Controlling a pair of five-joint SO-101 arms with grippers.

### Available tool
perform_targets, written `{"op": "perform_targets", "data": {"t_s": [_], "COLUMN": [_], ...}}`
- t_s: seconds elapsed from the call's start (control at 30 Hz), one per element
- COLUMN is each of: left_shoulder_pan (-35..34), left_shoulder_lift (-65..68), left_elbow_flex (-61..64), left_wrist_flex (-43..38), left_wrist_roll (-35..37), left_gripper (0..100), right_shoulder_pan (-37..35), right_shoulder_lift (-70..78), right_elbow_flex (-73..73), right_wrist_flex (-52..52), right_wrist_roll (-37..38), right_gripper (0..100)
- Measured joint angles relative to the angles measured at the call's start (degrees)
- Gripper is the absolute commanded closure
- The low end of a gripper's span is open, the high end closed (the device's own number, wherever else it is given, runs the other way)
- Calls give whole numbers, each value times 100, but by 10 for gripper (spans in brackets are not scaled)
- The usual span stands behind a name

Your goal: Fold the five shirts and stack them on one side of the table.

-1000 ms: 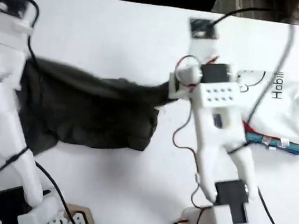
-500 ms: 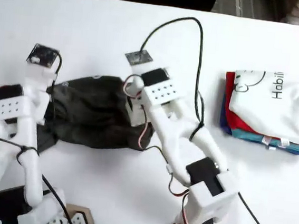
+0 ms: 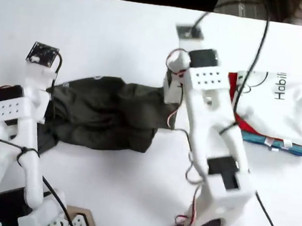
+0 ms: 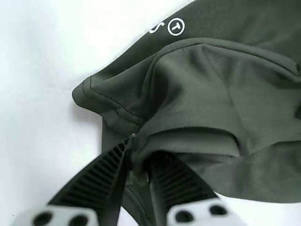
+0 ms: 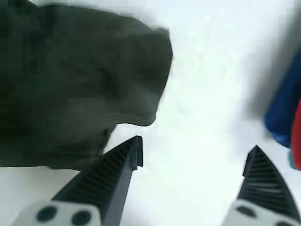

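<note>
Crumpled shirt [image 3: 102,116] lies left of centre on table [image 3: 121,35]. Stack of folded shirts [image 3: 271,111] at right edge, apart from it. Left gripper [image 4: 136,155] pinches shirt's left end. Right gripper [image 5: 195,148] sits between shirt and stack, jaws spread.

I saw even light wash the worktop [image 3: 121,35] nearly white; a soft grey shadow lay just ahead of my right hand [image 5: 196,147].

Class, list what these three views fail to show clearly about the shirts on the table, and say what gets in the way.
- High view: the right arm covers part of the shirt stack, so its layers cannot be counted.
- High view: the left arm hides one end of the dark shirt.
- Right wrist view: the picture's edge cuts the stack off.
</note>
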Motion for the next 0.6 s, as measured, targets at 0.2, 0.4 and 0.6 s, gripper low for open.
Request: {"op": "perform_targets", "data": {"t_s": [0.2,0.4,0.6], "left_shoulder_pan": [0,0,0], "left_shoulder_lift": [0,0,0], "left_elbow_flex": [0,0,0], "left_wrist_flex": [0,0,0], "left_wrist_roll": [0,0,0], "left_gripper": [976,976,976], "right_shoulder_pan": [-26,-281,-659], "right_shoulder_lift": [1530,2356,2804], "right_elbow_flex": [-193,-1099,-1785], "right_wrist_flex": [-369,-18,211], "right_wrist_roll": [-18,-18,-18], "right_gripper": [741,715,715]}}
